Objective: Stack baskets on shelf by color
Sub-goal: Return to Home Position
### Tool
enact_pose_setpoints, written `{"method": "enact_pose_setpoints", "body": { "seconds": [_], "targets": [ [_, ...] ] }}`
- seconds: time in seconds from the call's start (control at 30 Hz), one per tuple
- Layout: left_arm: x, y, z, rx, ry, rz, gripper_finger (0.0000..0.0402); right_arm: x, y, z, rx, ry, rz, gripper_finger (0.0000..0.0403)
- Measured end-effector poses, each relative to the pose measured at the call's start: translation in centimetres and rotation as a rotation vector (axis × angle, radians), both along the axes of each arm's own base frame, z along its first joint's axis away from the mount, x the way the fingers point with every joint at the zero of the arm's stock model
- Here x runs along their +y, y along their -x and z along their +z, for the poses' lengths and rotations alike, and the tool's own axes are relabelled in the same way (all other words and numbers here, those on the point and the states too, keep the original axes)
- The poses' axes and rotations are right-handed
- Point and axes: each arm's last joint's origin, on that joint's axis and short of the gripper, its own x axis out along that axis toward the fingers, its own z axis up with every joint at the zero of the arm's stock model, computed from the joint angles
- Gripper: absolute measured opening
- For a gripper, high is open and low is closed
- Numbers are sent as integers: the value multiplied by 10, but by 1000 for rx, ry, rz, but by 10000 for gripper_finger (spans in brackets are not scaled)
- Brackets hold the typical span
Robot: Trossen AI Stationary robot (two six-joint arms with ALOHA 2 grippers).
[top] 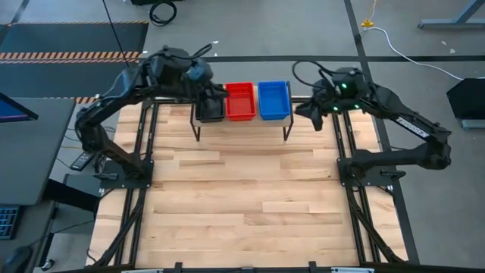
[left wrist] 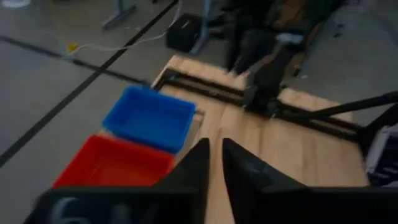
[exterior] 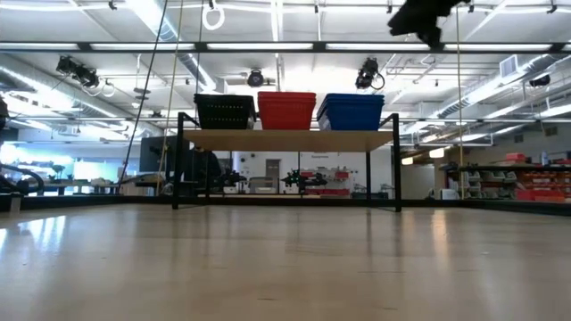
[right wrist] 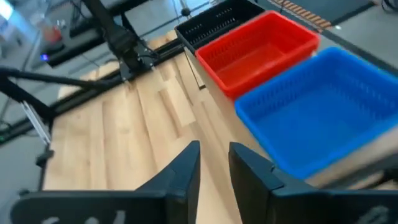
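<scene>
Three basket stacks stand side by side on the shelf (exterior: 285, 140): black (top: 210, 111), red (top: 240, 101) and blue (top: 273, 100). Seen level in the low view, each stack rests by its bottom on the wooden top: black (exterior: 225, 111), red (exterior: 286, 110), blue (exterior: 351, 111). My left gripper (top: 220, 92) hovers above the black stack, nearly shut and empty (left wrist: 214, 155). My right gripper (top: 312, 120) hangs in the air just off the shelf's right end, beside the blue stack (right wrist: 323, 106). Its fingers are a narrow gap apart with nothing between them (right wrist: 214, 163).
The wooden tabletop (top: 242, 197) stretches from the shelf toward the near edge. Black arm bases and rails (top: 364, 171) run along both sides of the table. The right arm (exterior: 428, 22) shows high up in the low view.
</scene>
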Motion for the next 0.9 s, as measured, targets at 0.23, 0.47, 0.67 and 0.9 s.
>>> {"method": "enact_pose_setpoints", "body": {
  "seconds": [0.23, 0.47, 0.67, 0.9],
  "targets": [
    [-11, 38, -13, -22, -2, 71, 8, 27, 41, -36, -75, -151, -120, 37],
    [-24, 69, -97, -290, 138, 70, 4, 40, 58, -71, -288, -289, -174, 13],
    [-39, 101, -160, -409, 279, 71, 3, 45, 58, -114, -242, -462, -163, 25],
    [-52, 127, -222, -453, 399, 100, 2, 44, 63, -140, -296, -457, -250, 5]
  ]
}}
